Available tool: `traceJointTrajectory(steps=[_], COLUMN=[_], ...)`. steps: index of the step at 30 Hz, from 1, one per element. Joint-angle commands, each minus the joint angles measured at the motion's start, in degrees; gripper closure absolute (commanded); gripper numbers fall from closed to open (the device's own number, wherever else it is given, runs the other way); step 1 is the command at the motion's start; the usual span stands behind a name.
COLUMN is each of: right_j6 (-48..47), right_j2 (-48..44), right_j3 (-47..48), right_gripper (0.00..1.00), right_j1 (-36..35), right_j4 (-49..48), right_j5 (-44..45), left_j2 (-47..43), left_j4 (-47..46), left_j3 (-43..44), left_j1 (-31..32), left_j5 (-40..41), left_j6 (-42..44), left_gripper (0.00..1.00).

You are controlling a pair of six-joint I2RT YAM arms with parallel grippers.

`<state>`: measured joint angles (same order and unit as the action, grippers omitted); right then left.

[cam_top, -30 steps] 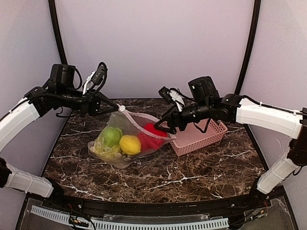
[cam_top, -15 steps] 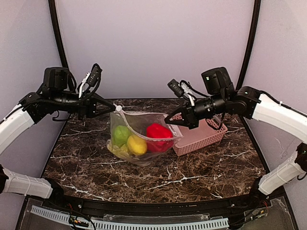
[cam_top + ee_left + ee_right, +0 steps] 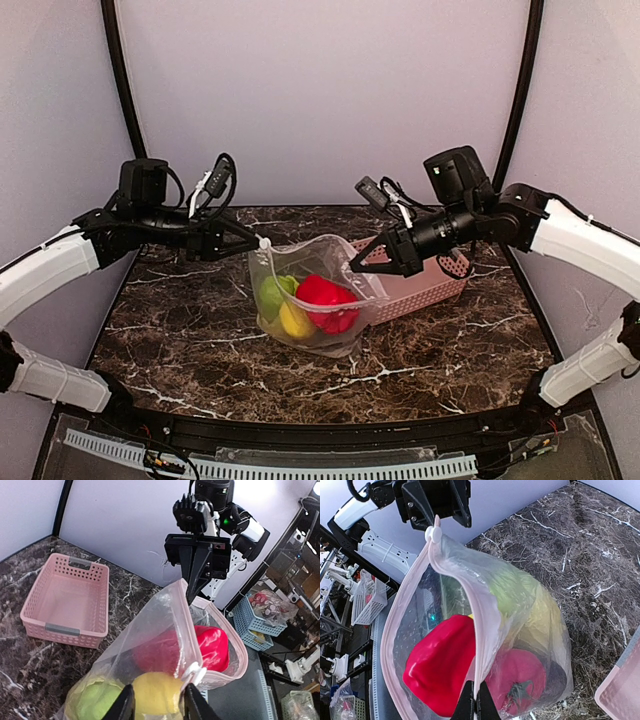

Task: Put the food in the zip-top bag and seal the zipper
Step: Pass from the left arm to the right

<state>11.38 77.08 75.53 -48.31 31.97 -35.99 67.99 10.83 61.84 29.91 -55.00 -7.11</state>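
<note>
The clear zip-top bag (image 3: 345, 262) hangs between both grippers above the table, mouth partly open. Inside lies the food: a red pepper (image 3: 325, 300), a green piece (image 3: 272, 295) and a yellow piece (image 3: 295, 320); the right wrist view also shows the pepper's stem end through the film. My left gripper (image 3: 256, 243) stands open at the bag's left end, its fingers on either side of the corner just below the white slider (image 3: 195, 671). My right gripper (image 3: 475, 702) is shut on the pink zipper strip (image 3: 475, 630) at the other end.
A pink lattice basket (image 3: 435, 288) stands behind and to the right of the bag, under the right arm. Dark marble table (image 3: 180, 330) lies on both sides. Walls close the back and sides.
The bag moved to the right, toward the basket. The left jaws, shut at the slider before, now stand apart. The right gripper closed on the bag's right end and stays shut there.
</note>
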Motion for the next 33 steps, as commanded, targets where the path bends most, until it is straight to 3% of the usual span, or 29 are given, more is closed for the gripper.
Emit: traceJointTrajectory(steps=[1, 2, 4, 8, 13, 16, 23, 25, 26, 31, 33], right_j6=[3.4, 3.8, 4.7, 6.9, 9.2, 10.2, 11.2, 11.4, 11.5, 12.1, 12.2], right_j2=[1.7, 2.1, 2.5, 2.9, 3.5, 4.1, 5.0, 5.0, 5.0, 4.6, 4.6], right_j3=[-0.3, -0.2, -0.2, -0.1, 0.1, 0.5, 1.5, 1.6, 1.5, 1.3, 1.3], right_gripper=[1.00, 1.00, 1.00, 1.00, 1.00, 1.00, 1.00, 1.00, 1.00, 1.00, 1.00], right_j1=[1.3, 1.5, 2.0, 3.2, 4.3, 4.6, 5.1, 5.2, 5.3, 5.9, 6.0], right_j4=[-3.2, -3.6, -4.0, -4.6, -4.9, -5.0, -5.1, -5.2, -5.2, -5.4, -5.5], right_j5=[-1.0, -1.3, -1.2, -1.2, -0.2, 0.5, 1.6, 1.8, 2.0, 2.3, 2.3], left_j2=[-1.1, -0.8, -0.5, -1.8, -4.2, -5.0, -6.2, -6.0, -5.5, -4.5, -4.4], left_j4=[-8.3, -8.9, -8.8, -8.6, -9.3, -9.4, -7.5, -7.1, -6.9, -5.2, -5.1], left_j3=[-5.5, -6.5, -7.5, -9.6, -11.6, -12.1, -11.0, -10.5, -10.4, -10.2, -10.2], left_j1=[0.4, 0.5, 0.7, 0.8, 1.0, 1.6, 5.1, 5.7, 5.7, 5.9, 5.9], left_j5=[-3.7, -4.1, -5.5, -5.6, -6.2, -6.2, -1.9, -0.8, -0.9, -1.1, -1.1], left_j6=[-5.0, -5.3, -5.6, -5.2, -5.8, -5.9, -3.7, -3.3, -3.2, -2.7, -2.8], left_gripper=[0.57, 0.49, 0.44, 0.41, 0.17, 0.07, 0.03, 0.14, 0.27, 0.50, 0.66])
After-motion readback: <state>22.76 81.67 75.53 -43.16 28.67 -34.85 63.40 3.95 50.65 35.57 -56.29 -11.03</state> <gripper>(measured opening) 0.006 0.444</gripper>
